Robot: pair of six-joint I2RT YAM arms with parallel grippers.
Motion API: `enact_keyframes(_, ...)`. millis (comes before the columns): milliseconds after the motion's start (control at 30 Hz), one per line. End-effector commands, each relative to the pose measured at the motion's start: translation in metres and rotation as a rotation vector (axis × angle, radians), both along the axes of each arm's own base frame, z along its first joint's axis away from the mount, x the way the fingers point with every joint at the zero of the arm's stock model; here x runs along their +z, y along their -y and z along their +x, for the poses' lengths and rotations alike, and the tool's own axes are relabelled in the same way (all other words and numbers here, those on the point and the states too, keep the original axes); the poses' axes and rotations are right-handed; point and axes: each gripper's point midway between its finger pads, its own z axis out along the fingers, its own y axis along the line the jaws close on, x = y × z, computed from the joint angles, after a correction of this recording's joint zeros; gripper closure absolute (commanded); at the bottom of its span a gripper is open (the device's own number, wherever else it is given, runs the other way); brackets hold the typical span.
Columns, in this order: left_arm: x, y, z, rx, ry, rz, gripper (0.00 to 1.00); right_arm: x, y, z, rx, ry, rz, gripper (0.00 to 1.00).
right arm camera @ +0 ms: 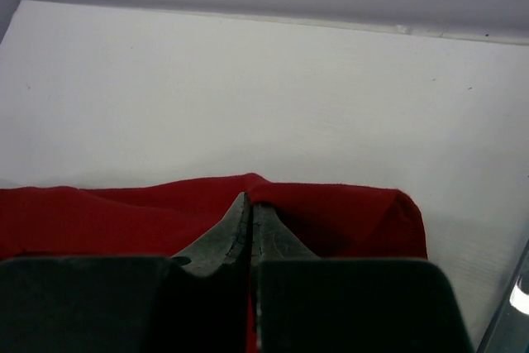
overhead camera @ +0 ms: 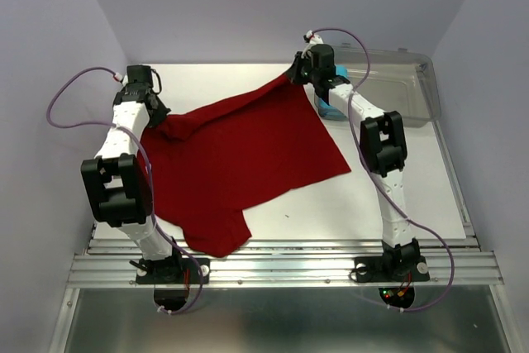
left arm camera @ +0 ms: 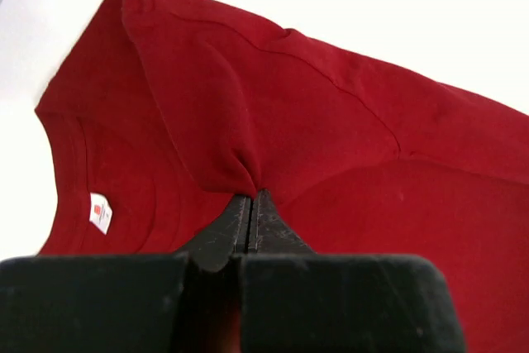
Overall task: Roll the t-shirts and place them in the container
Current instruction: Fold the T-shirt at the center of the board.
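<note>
A small white tag (left arm camera: 100, 212) with a red mark sits inside the collar of the dark red t-shirt (overhead camera: 240, 163); its writing is too small to read. No other lettering shows.

The shirt lies spread on the white table (overhead camera: 397, 196), mostly flat. Its long axis runs across the table, with the neck end toward 9 o'clock and the hem end toward 3 o'clock, tipped slightly toward 2. 1 short sleeve reaches toward 6 o'clock, near the table's front edge.

The left gripper (left arm camera: 250, 196), at about 10 o'clock, has its fingers pinched together on a fold of red cloth near the collar and shoulder seam, pulling it into a small peak. The right gripper (right arm camera: 250, 200), at about 1 o'clock, is likewise clamped on the shirt's edge beside a far corner.

A clear plastic bin (overhead camera: 405, 93) stands at 2 o'clock, just beyond the hem. The cyan-blue roll (overhead camera: 333, 112) shows at the bin's near-left end, partly hidden by the right arm; whether it lies inside the bin is unclear.
</note>
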Motion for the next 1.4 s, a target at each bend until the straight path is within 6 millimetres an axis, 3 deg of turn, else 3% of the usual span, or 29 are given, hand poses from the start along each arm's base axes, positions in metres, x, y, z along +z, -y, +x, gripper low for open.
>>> enact_keyframes(0, 0.032, 0.007, -0.011, 0.001, 0.084, -0.013, 1.0, 0.043, 0.01, -0.006, -0.018, 0.067, 0.002, 0.99)
enact_keyframes(67, 0.032, 0.008, -0.018, 0.003, 0.08, -0.014, 1.0, 0.045, 0.013, -0.01, -0.026, 0.056, -0.004, 0.99)
enact_keyframes(167, 0.04, 0.007, -0.026, 0.013, 0.091, -0.006, 1.0, 0.034, 0.018, -0.019, -0.036, -0.003, -0.024, 0.99)
enact_keyframes(300, 0.045, 0.006, -0.037, 0.019, 0.091, 0.003, 1.0, 0.038, 0.022, -0.032, -0.042, -0.021, -0.024, 0.99)
enact_keyframes(500, 0.03, 0.009, -0.055, 0.019, 0.057, -0.004, 1.0, 0.026, 0.031, -0.051, -0.052, -0.069, -0.044, 0.99)
enact_keyframes(567, 0.021, 0.008, -0.062, 0.024, 0.04, -0.004, 1.0, 0.032, 0.033, -0.059, -0.048, -0.068, -0.046, 0.99)
enact_keyframes(600, 0.021, 0.008, -0.064, 0.024, 0.038, -0.002, 1.0, 0.022, 0.036, -0.065, -0.047, -0.089, -0.059, 0.99)
enact_keyframes(633, 0.016, 0.009, -0.067, 0.025, 0.029, -0.002, 1.0, 0.028, 0.037, -0.069, -0.046, -0.081, -0.057, 0.99)
enact_keyframes(1167, 0.011, 0.013, -0.078, 0.027, 0.022, -0.025, 1.0, 0.0, 0.05, -0.118, -0.032, -0.166, -0.111, 0.99)
enact_keyframes(1233, 0.011, 0.016, -0.083, 0.023, 0.021, -0.04, 1.0, 0.001, 0.053, -0.122, -0.045, -0.168, -0.112, 0.9)
enact_keyframes(1267, 0.009, 0.019, -0.086, 0.018, 0.011, -0.05, 1.0, -0.004, 0.056, -0.125, -0.052, -0.181, -0.117, 0.63)
enact_keyframes(1367, 0.0, 0.024, -0.096, 0.004, -0.025, -0.076, 0.96, -0.011, 0.058, -0.134, -0.052, -0.205, -0.125, 0.53)
